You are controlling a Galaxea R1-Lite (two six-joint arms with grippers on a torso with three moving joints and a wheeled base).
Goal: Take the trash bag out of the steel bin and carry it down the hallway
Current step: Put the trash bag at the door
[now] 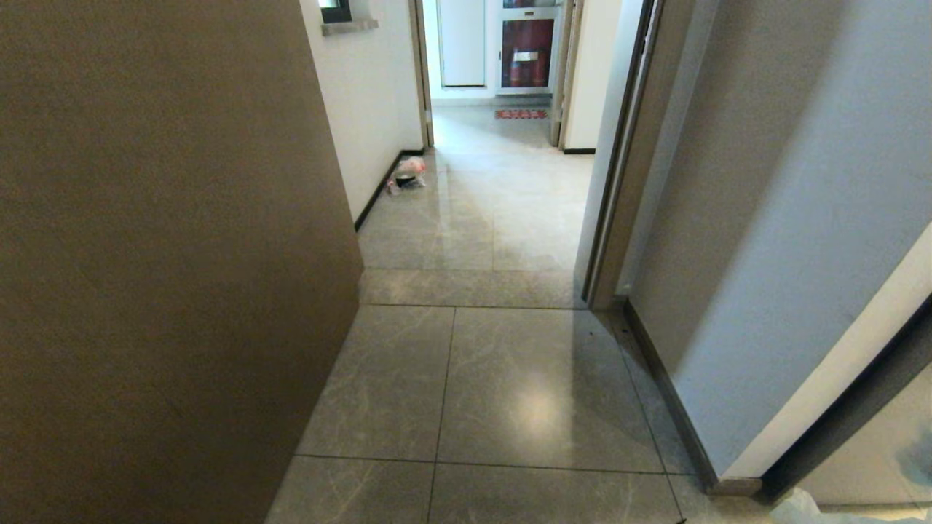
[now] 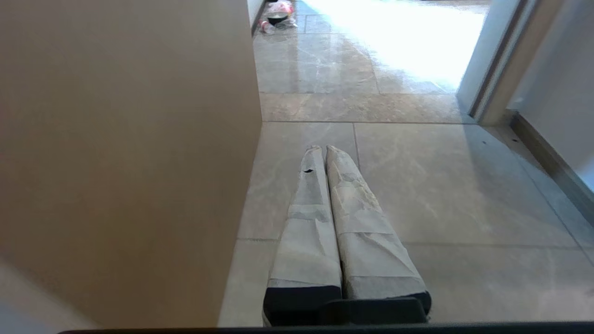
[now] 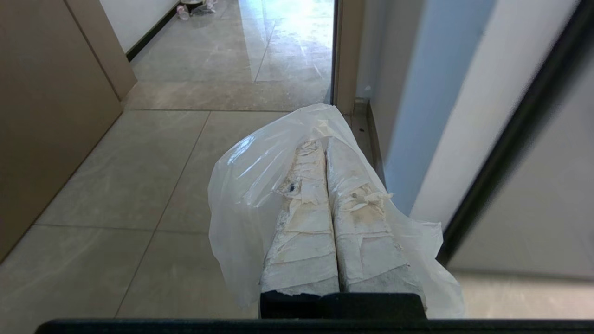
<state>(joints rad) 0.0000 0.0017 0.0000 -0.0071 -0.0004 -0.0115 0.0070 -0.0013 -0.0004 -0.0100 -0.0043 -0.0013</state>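
In the right wrist view the trash bag [image 3: 246, 185], thin crinkly white plastic, drapes over and round my right gripper [image 3: 323, 144]. The tape-wrapped fingers are shut on its top and it hangs above the floor. A corner of the trash bag [image 1: 801, 509] shows at the lower right edge of the head view. My left gripper [image 2: 323, 148] is shut and empty, hanging level over the tiles beside a brown panel. The hallway [image 1: 495, 218], with glossy grey tiles, runs ahead. The steel bin is out of view. Neither arm shows in the head view.
A tall brown panel [image 1: 160, 255] closes off the left side. On the right stand a door frame [image 1: 619, 182] and a grey wall with dark baseboard. A pinkish bag [image 1: 408, 173] lies by the left wall farther on. A red mat [image 1: 520, 113] lies at the far doorway.
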